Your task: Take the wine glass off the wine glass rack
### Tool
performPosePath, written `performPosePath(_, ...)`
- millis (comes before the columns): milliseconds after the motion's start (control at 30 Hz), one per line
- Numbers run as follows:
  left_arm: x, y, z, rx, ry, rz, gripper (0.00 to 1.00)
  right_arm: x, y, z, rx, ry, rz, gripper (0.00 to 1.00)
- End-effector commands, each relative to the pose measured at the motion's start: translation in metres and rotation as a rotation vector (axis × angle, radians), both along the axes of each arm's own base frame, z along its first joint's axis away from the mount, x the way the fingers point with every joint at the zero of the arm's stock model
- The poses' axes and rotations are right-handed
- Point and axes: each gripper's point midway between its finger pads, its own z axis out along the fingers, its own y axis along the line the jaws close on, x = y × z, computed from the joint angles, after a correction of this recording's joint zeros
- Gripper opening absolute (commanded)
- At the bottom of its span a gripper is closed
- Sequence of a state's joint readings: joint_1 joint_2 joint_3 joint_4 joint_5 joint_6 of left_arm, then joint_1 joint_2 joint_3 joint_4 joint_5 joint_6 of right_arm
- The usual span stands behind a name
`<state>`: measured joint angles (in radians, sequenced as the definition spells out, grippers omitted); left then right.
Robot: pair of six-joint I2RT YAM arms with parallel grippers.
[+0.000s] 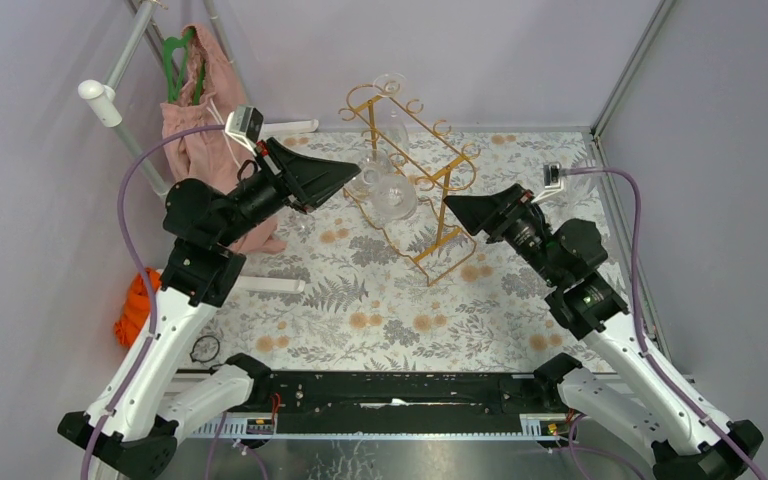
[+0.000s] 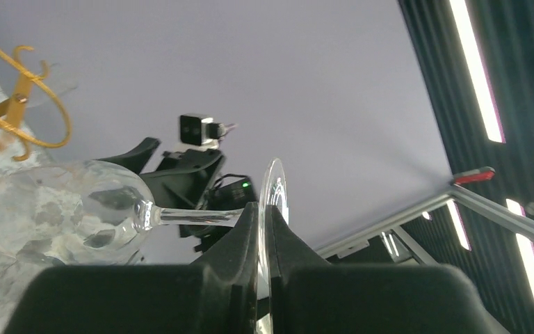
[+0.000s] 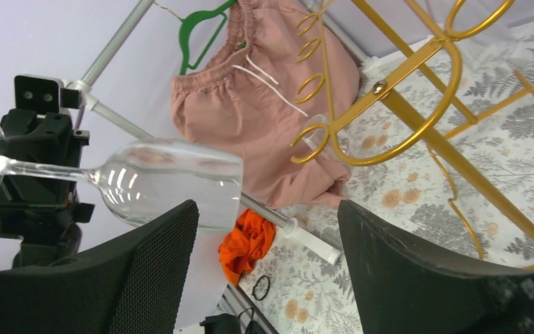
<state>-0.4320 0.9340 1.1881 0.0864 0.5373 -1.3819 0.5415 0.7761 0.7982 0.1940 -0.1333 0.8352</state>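
Left tool (image 2: 263,209) clamped on the foot of the wine glass (image 2: 62,209). Stem runs level, bowl pointing toward the wine glass rack (image 3: 417,62), just beside its loops and apart from them in the right wrist view. Right tool (image 3: 268,209) gapes empty opposite. Likely retreat: back along the stem.

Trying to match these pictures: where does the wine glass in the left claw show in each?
Top external: wine glass at centre.
Left wrist: wine glass lower left, foot in the left gripper.
Right wrist: wine glass left of centre.
Shared landmark: gold rack.
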Motion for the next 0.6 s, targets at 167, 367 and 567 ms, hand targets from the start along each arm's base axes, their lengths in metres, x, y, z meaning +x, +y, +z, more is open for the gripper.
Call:
performPosePath(167,-0.049,0.012,0.060,-0.259,-0.228,-0.170,0.00,-0.028,0.000,0.045,0.227,-0.188,0.094,0.82)
performPosePath(367,-0.051,0.014,0.055,-0.321,-0.201,-0.215,0.00,-0.038,-0.007,0.051,0.265,-0.241,0.094,0.84)
performPosePath(567,-0.055,0.026,0.051,-0.468,-0.189,-0.271,0.00,-0.054,-0.010,0.062,0.296,-0.314,0.131,0.85)
